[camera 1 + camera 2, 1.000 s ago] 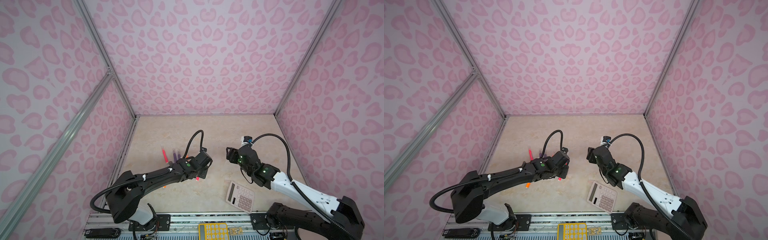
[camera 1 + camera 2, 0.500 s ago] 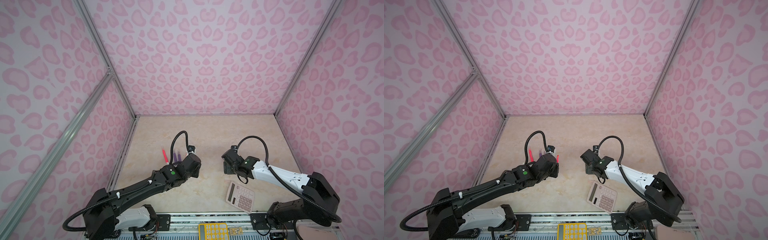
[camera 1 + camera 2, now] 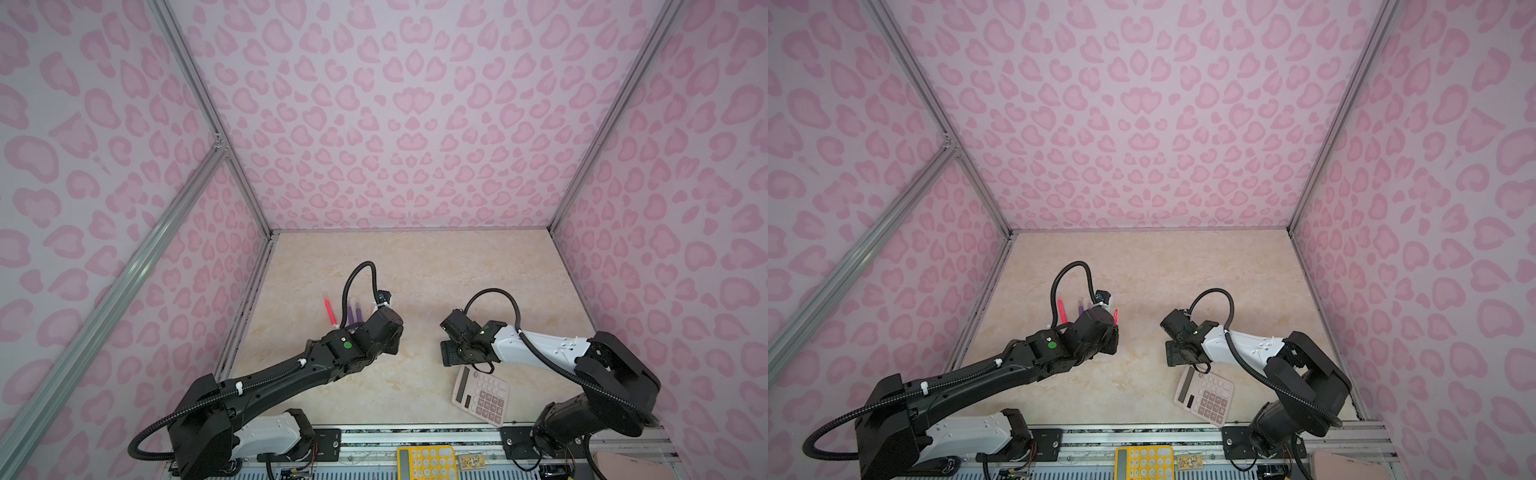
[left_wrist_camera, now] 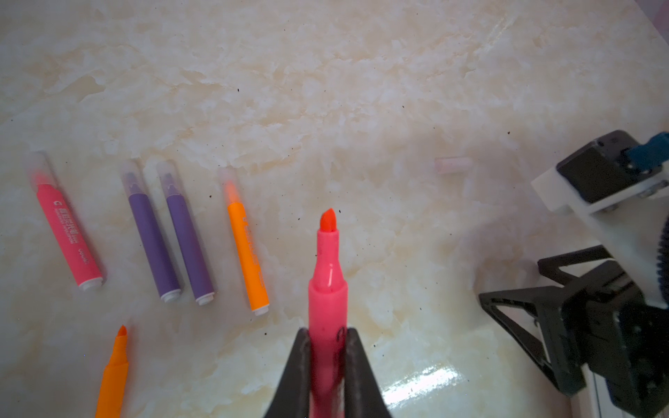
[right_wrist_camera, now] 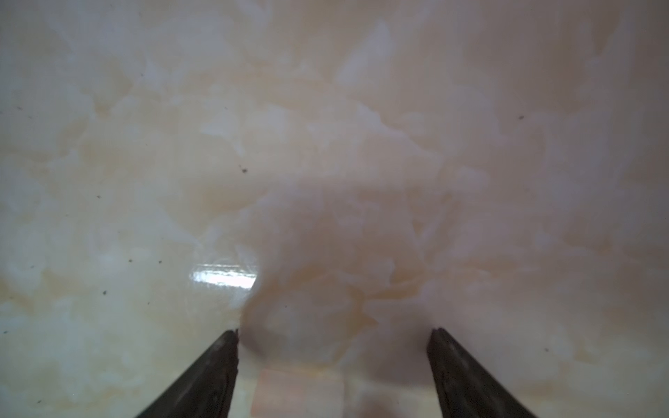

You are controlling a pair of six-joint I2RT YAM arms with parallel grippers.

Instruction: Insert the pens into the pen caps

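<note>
My left gripper (image 4: pixel 327 331) is shut on an uncapped pink-red pen (image 4: pixel 327 275), tip pointing away from the wrist. On the beige surface lie capped pens: one pink-red pen (image 4: pixel 68 235), two purple pens (image 4: pixel 154 235), one orange pen (image 4: pixel 248 253). An uncapped orange pen (image 4: pixel 114 372) lies nearer. A clear pen cap (image 4: pixel 453 164) lies toward the right arm. My right gripper (image 5: pixel 333 331) is open low over the surface, with another clear pen cap (image 5: pixel 298 394) lying between its jaws, untouched. Both top views show the left gripper (image 3: pixel 386 332) and the right gripper (image 3: pixel 451 353) facing each other.
A pink calculator (image 3: pixel 482 395) lies just in front of the right gripper, near the front edge. A yellow calculator (image 3: pixel 424 463) rests on the front rail. Pink patterned walls enclose the surface on three sides.
The right gripper has come down toward the surface and nearer the front, and its jaws have spread wider. The left arm has swung its elbow leftward, still holding the pink-red pen.
</note>
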